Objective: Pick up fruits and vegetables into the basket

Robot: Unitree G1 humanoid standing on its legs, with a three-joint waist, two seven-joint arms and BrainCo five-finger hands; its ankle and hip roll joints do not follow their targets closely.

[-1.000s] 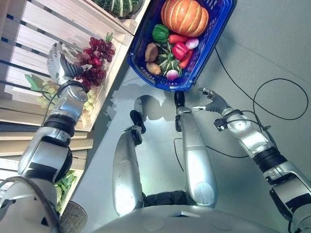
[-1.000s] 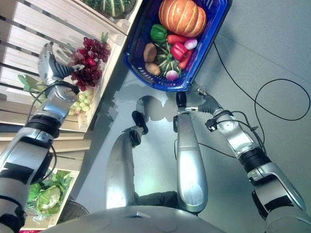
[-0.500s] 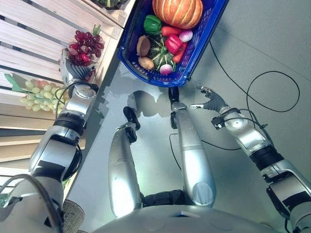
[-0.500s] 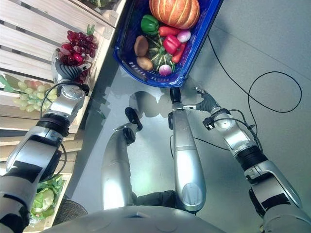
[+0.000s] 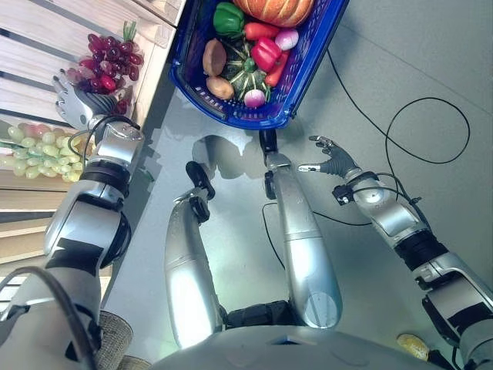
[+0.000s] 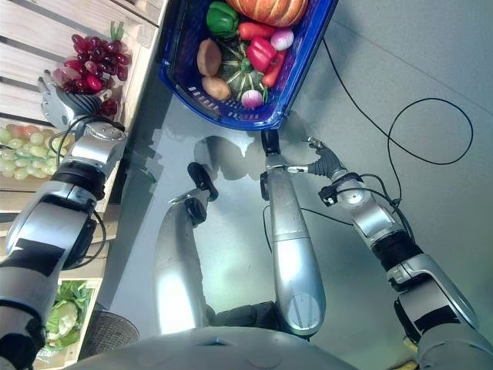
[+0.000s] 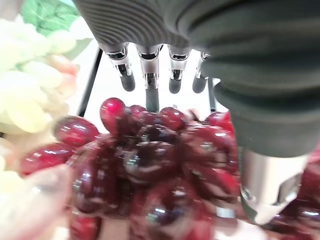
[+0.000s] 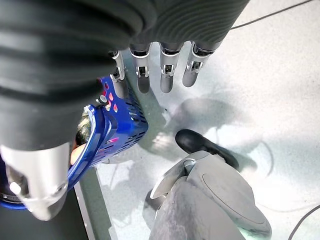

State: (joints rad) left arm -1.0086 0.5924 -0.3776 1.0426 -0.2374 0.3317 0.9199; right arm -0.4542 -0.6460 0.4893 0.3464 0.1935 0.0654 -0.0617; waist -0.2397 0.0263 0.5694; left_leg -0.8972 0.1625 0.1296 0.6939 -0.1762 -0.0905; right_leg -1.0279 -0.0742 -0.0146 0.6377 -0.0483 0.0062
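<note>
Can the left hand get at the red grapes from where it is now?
Probably yes. The left hand is open right beside the red grapes on the wooden shelf, and its wrist view shows the bunch directly beyond straight fingers, nothing between.

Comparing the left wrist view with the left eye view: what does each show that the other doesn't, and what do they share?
The left wrist view alone shows the left hand from close up, its straight fingers open just over the berries. The left eye view alone shows the blue basket on the floor holding a pumpkin, peppers and other vegetables, and the open right hand beside it. Both show the red grapes and the green grapes next to them on the wooden shelf.
</note>
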